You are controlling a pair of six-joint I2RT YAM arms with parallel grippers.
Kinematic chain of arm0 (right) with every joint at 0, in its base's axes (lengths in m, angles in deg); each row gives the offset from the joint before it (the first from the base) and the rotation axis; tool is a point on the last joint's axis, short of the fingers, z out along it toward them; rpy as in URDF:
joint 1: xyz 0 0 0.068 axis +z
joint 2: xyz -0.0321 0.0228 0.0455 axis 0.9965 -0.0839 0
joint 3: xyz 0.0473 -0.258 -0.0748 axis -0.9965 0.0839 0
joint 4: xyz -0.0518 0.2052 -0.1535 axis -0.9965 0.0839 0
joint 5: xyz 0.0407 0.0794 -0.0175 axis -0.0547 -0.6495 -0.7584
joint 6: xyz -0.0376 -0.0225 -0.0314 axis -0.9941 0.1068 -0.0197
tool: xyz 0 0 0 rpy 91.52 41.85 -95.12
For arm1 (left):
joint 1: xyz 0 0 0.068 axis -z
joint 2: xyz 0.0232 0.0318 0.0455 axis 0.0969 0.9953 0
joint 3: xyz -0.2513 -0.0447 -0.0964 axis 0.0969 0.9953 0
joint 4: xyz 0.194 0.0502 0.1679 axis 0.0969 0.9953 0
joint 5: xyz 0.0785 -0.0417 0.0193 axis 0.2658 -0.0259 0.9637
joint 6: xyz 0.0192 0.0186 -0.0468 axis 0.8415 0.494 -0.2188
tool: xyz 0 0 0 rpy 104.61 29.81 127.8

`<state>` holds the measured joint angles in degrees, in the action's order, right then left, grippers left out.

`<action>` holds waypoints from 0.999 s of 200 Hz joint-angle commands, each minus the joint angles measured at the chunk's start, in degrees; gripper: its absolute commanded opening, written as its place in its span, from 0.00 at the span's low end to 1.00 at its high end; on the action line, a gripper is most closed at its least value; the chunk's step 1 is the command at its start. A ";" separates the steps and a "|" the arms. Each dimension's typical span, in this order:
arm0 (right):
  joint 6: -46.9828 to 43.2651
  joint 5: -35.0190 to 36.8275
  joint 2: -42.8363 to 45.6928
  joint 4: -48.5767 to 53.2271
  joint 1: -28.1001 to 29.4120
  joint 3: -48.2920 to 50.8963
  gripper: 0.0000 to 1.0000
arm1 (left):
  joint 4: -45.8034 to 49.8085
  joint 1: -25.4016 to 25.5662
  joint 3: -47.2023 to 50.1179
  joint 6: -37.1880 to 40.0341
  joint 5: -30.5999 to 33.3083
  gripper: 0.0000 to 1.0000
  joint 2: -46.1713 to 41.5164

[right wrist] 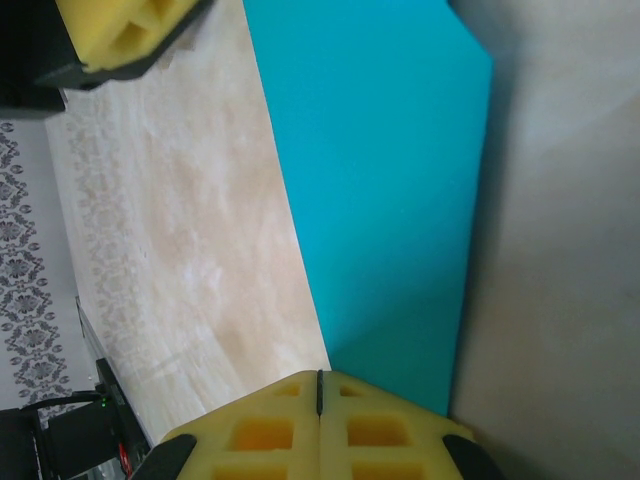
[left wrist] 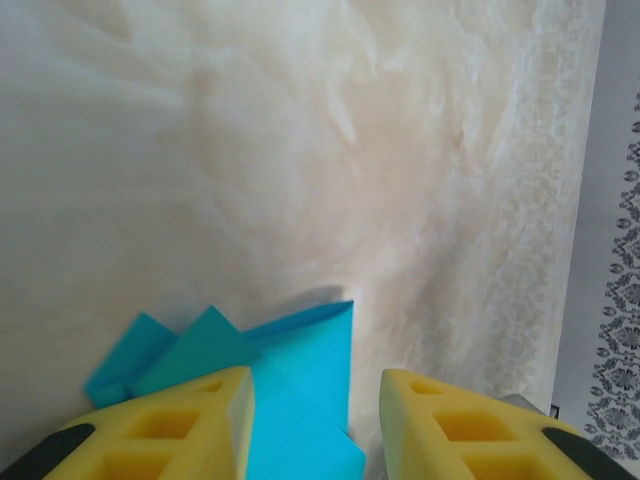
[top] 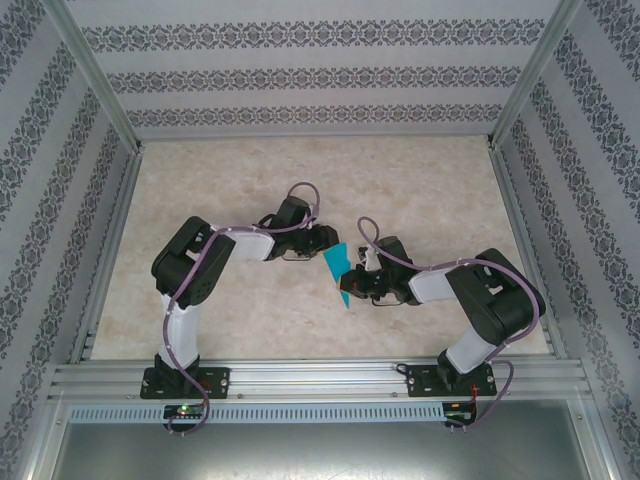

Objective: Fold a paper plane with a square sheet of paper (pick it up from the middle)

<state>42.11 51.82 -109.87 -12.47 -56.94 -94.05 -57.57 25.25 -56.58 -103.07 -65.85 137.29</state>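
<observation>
Counting from above: 2 black-and-white arms, 2 grippers, 1 piece of teal paper, all on 1 pale marbled table [top: 300,180] boxed in by patterned walls [top: 300,80]. In the middle of the table, between the 2 grippers: 1 part-folded paper plane [top: 340,268], a slim teal shape with its long edge running from far-left to near-right. Just left of its far end: the left gripper [top: 322,245]. Touching its near right side: the right gripper [top: 360,285]. From the left wrist: left gripper [left wrist: 315,385] with its 2 yellow foam fingers [left wrist: 190,420] standing apart, teal paper showing in most of the gap between them, nothing clamped. Under and beside the left-hand finger there: the paper plane [left wrist: 300,400], showing at least 3 overlapping pointed flaps and 1 sharp crease line. From the right wrist: right gripper [right wrist: 320,385] closed tight, its 2 yellow pads pressed together into 1 thin seam, pinching the near corner of the paper plane [right wrist: 380,180]. Stretching away from that pinch: 1 flat, unmarked teal panel with 1 straight long edge. At that view's top-left corner: 1 more yellow finger [right wrist: 120,35], apparently the left gripper's. Hard to say whether the paper's far end rests on the table or hangs just above it.
</observation>
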 commanded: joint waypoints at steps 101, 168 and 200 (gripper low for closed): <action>-1.33 2.80 -1.89 8.99 -0.04 2.31 0.00 | 9.48 -5.53 -3.16 6.53 3.69 0.42 -7.11; -1.60 3.25 -1.43 8.99 -0.04 2.15 0.01 | 4.60 0.12 -3.33 4.63 -3.58 0.41 -7.66; -1.61 3.31 -1.16 8.92 -0.04 2.15 0.01 | 1.12 2.96 -3.94 2.30 -5.80 0.40 -2.63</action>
<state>42.09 51.75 -109.83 -12.38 -56.94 -94.14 -53.61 26.34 -59.37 -99.22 -68.41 130.54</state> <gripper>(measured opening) 0.044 0.402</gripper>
